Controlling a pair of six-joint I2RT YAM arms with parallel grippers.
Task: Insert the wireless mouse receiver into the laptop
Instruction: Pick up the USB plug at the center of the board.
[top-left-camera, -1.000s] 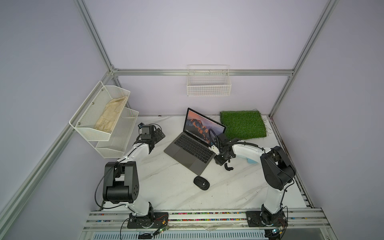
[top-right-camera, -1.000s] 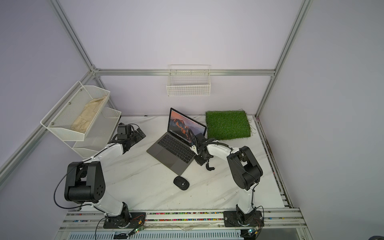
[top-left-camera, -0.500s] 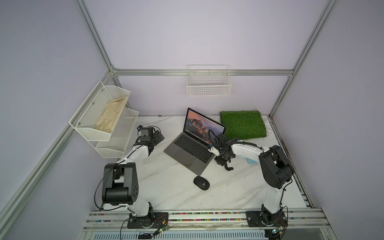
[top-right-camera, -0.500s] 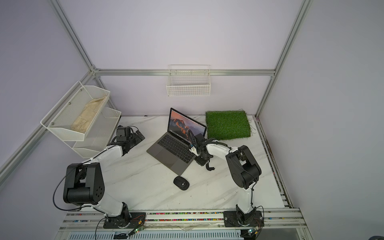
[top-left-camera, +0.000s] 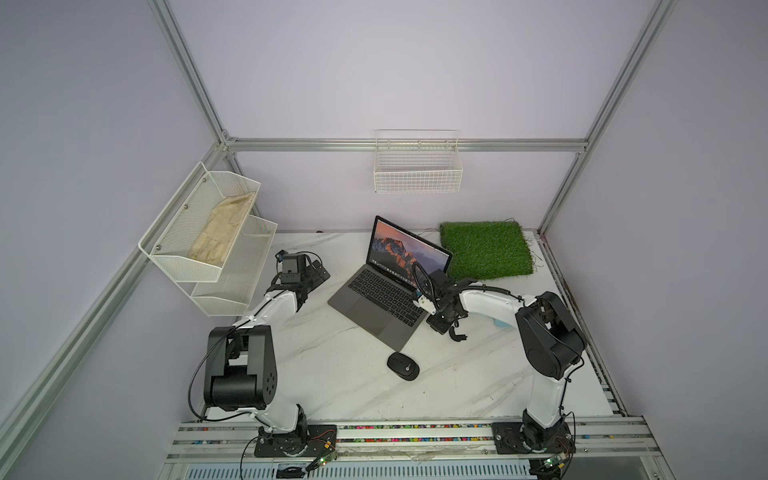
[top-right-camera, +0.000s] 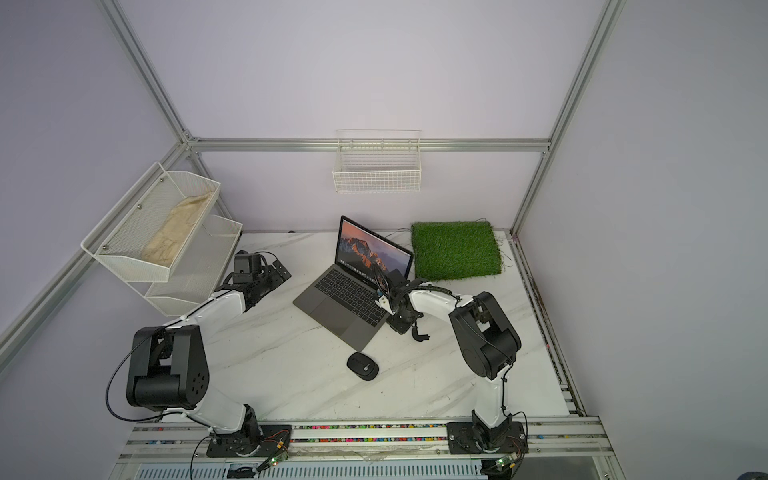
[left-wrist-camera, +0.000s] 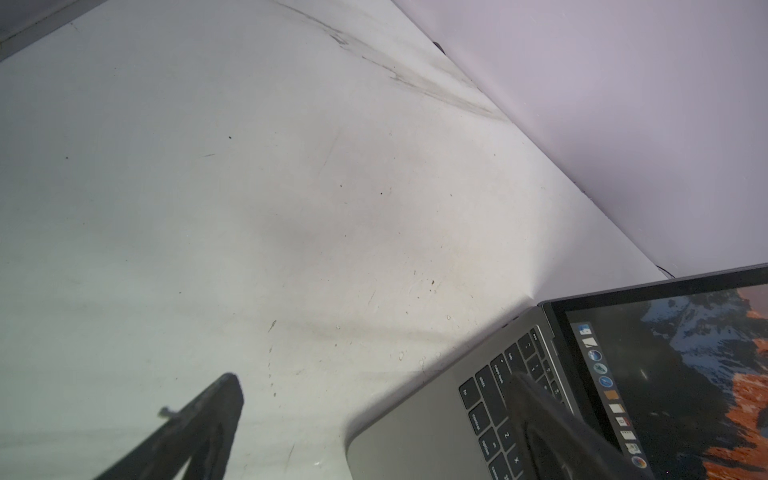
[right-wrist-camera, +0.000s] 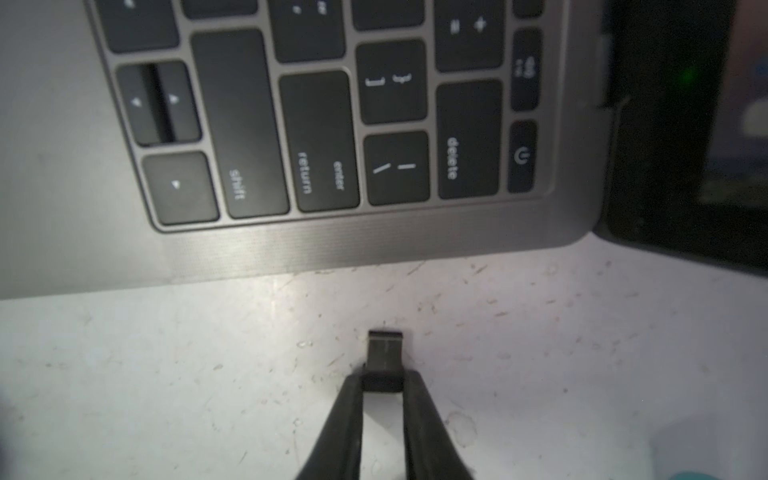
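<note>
The wireless mouse receiver (right-wrist-camera: 385, 353) lies at or just above the table (right-wrist-camera: 166, 374), close to the laptop (right-wrist-camera: 291, 245) edge beside the return key. Its metal plug points at that edge but is not touching it. My right gripper (right-wrist-camera: 382, 384) is pinched on its black cap, 1 finger on each side. I judge the pickup done, with alignment and insertion left; I see no port. My left gripper (top-left-camera: 320, 272) hangs spread wide, holding nothing.
</note>
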